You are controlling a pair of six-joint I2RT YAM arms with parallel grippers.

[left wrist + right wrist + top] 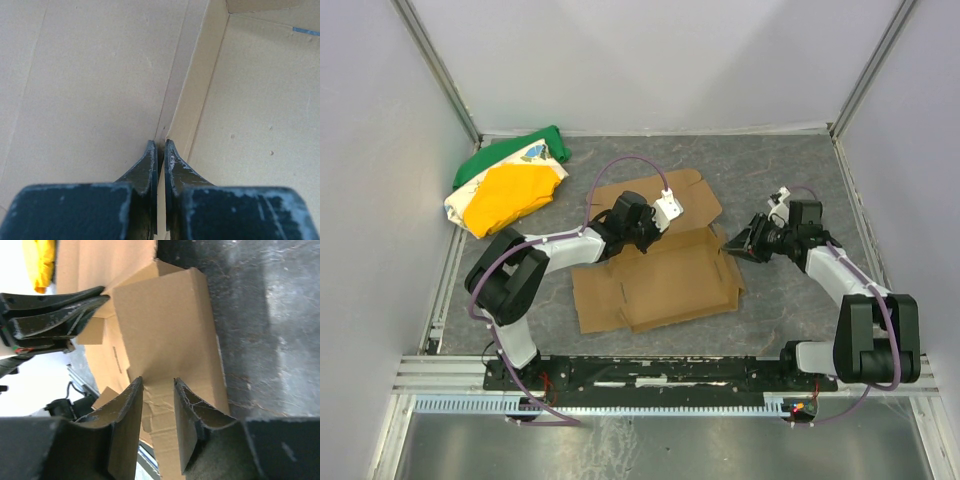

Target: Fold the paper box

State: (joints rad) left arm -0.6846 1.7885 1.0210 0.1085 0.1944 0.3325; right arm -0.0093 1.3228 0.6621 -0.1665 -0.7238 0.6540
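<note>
Box (660, 285) is lying mid-table, half folded. Left gripper (161, 146) is pinched shut, tips sitting on a crease. Right gripper (158, 382) is just outside the right flap (165, 325), jaws apart. I'd be pinning that crease hard while lifting the flap slowly.

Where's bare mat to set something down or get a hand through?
Free: far mat strip between paper box and back wall; near-right patch between box and right arm. Crowded: centre, left gripper and right gripper at the box; far-left corner, cloth bundle.
</note>
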